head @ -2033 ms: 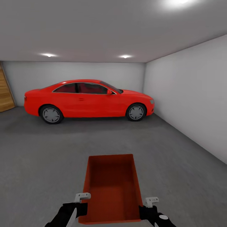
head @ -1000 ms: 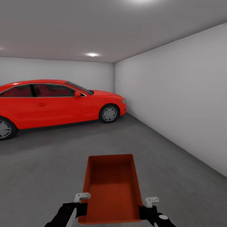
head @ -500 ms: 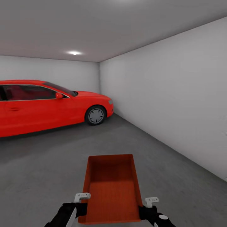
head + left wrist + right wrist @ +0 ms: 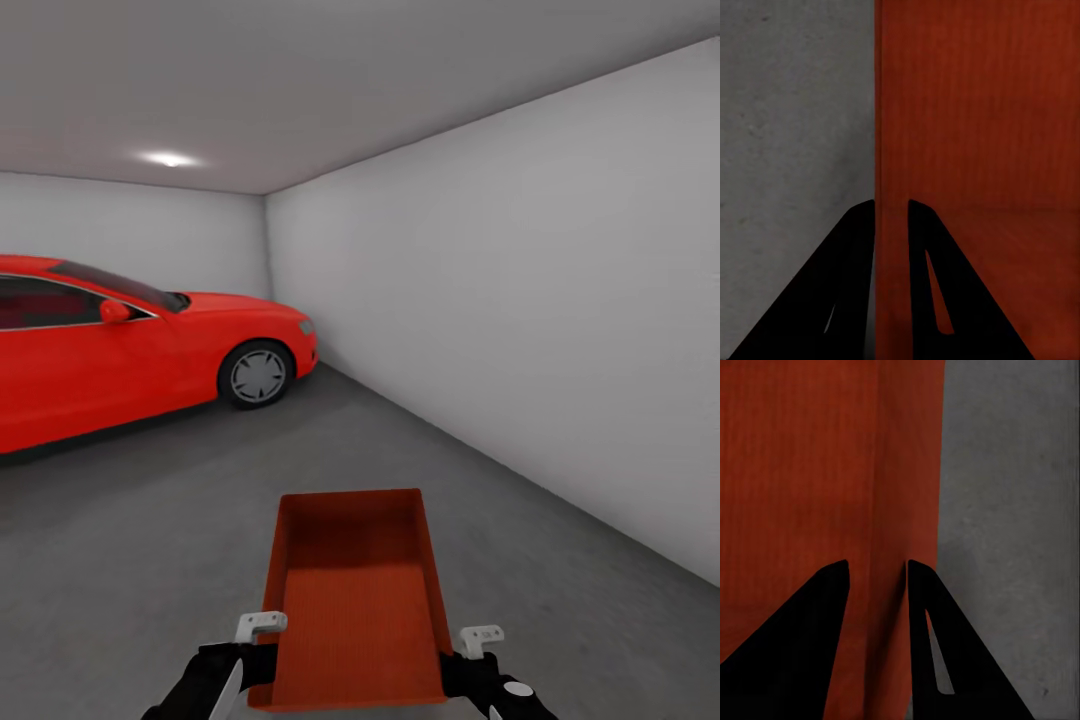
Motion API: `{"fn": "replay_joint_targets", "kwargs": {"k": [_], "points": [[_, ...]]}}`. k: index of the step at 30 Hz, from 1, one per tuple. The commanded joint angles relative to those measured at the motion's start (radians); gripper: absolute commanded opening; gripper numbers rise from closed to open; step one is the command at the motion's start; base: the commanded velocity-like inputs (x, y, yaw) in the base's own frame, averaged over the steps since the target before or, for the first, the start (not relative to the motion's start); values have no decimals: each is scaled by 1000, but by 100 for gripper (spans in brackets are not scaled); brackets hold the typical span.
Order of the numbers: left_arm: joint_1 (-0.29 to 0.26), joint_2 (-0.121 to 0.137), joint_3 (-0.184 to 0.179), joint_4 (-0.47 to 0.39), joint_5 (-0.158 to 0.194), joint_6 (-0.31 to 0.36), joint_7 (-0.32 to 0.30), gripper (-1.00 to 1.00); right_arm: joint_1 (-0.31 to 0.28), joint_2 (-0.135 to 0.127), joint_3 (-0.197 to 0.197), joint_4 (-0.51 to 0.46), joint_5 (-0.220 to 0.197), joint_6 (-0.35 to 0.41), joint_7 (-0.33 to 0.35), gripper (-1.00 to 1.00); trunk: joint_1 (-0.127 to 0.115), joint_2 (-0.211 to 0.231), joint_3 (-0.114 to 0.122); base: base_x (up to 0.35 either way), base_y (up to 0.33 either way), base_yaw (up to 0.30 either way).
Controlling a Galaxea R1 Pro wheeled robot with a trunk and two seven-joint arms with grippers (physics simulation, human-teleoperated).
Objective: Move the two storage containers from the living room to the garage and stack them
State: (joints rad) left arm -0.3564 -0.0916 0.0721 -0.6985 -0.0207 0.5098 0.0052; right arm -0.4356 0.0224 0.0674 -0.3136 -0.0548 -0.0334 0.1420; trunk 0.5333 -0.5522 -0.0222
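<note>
Jaws of both grippers clamp the storage container's (image 4: 355, 600) side walls per wrist views; head view adds red car (image 4: 120, 345).

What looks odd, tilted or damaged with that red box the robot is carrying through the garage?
Nothing stands out. The storage container looks level, empty and undamaged, with the left gripper and right gripper each pinching a side wall. The red car is parked normally on the grey floor.
</note>
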Motion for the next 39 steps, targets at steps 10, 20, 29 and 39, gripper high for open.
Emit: {"fn": "replay_joint_targets", "kwargs": {"k": [10, 20, 29, 39], "points": [[-1, -43, 6, -15, 8, -82, -2, -100, 0, 24, 29, 5, -6, -6, 1, -100, 1, -2, -2, 327, 0, -283], [-1, -43, 6, -15, 8, -82, -2, -100, 0, 24, 29, 5, -7, -5, 2, -100, 1, -2, -2, 327, 0, -298], [-1, -43, 6, -15, 8, -82, -2, -100, 0, 24, 29, 5, -8, -5, 2, -100, 1, -2, -2, 327, 0, -299], [-1, -43, 6, -15, 8, -83, -2, -100, 0, 24, 29, 5, -8, -5, 2, -100, 1, -2, -2, 327, 0, -299]]}}
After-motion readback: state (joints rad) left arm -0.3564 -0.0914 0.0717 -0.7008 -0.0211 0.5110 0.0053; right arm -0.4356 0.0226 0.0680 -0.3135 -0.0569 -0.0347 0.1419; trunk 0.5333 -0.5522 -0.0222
